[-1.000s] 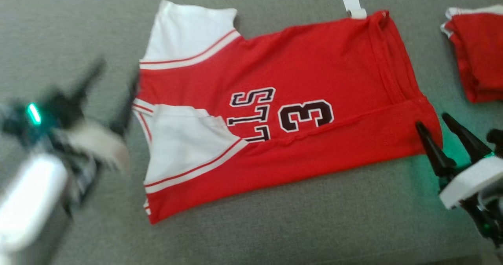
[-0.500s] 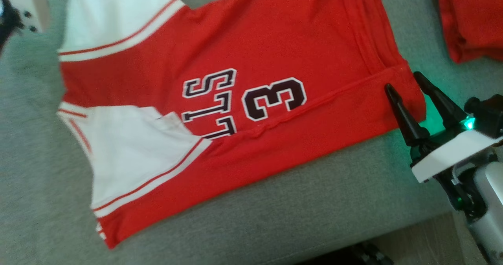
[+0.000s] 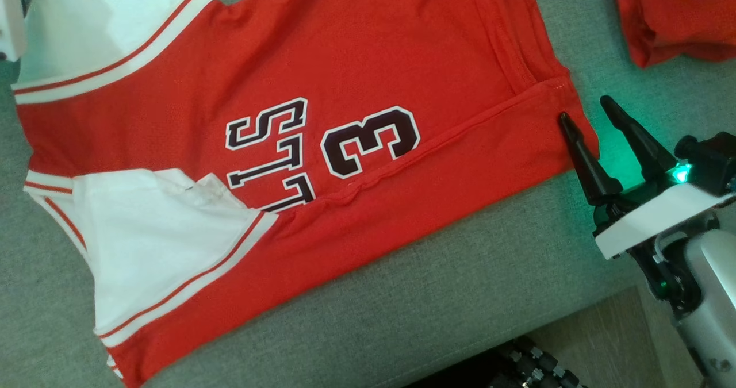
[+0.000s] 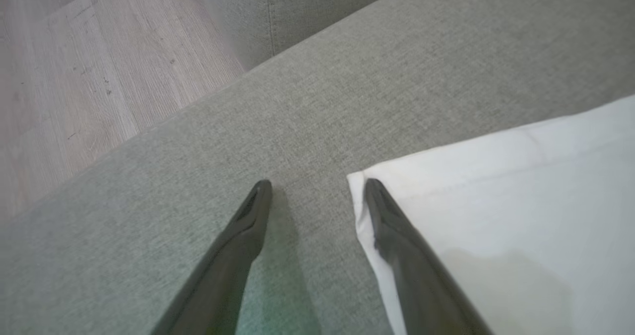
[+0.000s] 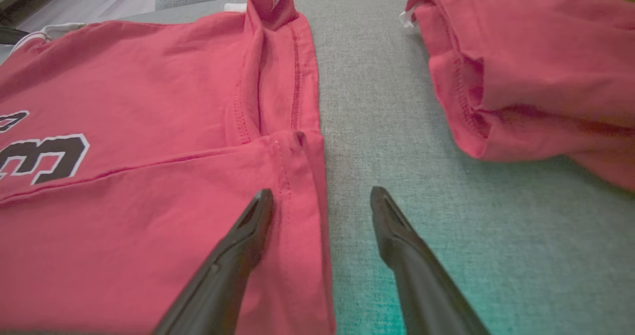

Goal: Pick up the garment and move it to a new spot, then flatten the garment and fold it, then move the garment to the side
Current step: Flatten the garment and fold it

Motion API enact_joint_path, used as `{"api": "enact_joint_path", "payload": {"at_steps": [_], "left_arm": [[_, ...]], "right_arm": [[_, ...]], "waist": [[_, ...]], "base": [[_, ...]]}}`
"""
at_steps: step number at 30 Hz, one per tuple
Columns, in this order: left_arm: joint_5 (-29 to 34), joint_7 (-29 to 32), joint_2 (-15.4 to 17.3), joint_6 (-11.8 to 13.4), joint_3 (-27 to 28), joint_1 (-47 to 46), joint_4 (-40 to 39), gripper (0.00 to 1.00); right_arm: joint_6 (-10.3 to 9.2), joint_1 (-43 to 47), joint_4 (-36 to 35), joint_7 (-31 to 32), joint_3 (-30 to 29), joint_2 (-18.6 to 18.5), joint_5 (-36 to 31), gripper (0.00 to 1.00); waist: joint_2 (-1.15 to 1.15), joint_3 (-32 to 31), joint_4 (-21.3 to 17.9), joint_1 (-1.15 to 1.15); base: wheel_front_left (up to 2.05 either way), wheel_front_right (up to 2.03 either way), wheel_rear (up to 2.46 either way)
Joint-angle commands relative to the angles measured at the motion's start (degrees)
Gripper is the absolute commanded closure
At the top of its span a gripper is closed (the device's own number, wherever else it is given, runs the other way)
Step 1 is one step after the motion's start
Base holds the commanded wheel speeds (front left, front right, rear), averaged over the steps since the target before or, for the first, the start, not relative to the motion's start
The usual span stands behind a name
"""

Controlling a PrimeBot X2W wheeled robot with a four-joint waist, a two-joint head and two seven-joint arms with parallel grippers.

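The garment [image 3: 356,60] is a red jersey with white sleeves, a dark "3" and letters, lying flat on the grey cushion [image 3: 460,296]. My right gripper [image 3: 586,109] is open at the jersey's near right hem corner. In the right wrist view the gripper [image 5: 320,192] has one finger over the red hem [image 5: 297,216] and the other over bare cushion. My left gripper [image 4: 317,183] is open at the far white sleeve [image 4: 496,201]; one finger lies over the sleeve's corner, the other over the cushion.
A second red garment [image 3: 673,14] lies bunched at the far right, a hand's width from the jersey's hem [image 5: 536,77]. The cushion's near edge drops to wooden floor [image 3: 604,342]; floor also lies past the cushion's edge by the sleeve [image 4: 74,77].
The head camera has shifted, so the jersey sits larger and further left. My left arm swung from the near left side up to the far sleeve. The right gripper stays at the hem corner.
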Motion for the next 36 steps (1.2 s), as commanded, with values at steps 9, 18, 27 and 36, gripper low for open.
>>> {"api": "enact_joint_path", "payload": {"at_steps": [9,18,27,36], "left_arm": [[-1.7,-8.5,5.1,-0.3,-5.8,-1.5,-7.8,1.00],[-0.7,-22.8,4.3,-0.3,-14.4,-7.2,-7.7,1.00],[-2.6,-27.4,1.7,-0.3,-22.4,-13.3,-6.7,1.00],[-4.9,-30.9,0.4,-0.3,-27.7,-17.3,-4.5,1.00]], "right_arm": [[0.37,-2.3,-0.9,-0.2,-0.4,-1.8,-0.3,0.00],[0.37,-14.7,3.6,12.4,1.7,-0.8,7.1,0.00],[0.37,-29.6,16.4,20.8,6.0,1.6,13.3,0.00],[0.37,-37.2,27.2,18.6,8.7,2.7,12.4,0.26]], "waist": [[0.00,-0.7,1.8,0.00],[0.00,-2.8,6.2,0.00],[0.00,-2.5,10.0,0.00],[0.00,-2.0,12.1,0.00]], "base": [[0.00,0.00,0.00],[0.00,0.00,0.00],[0.00,0.00,0.00],[0.00,0.00,0.00]]}}
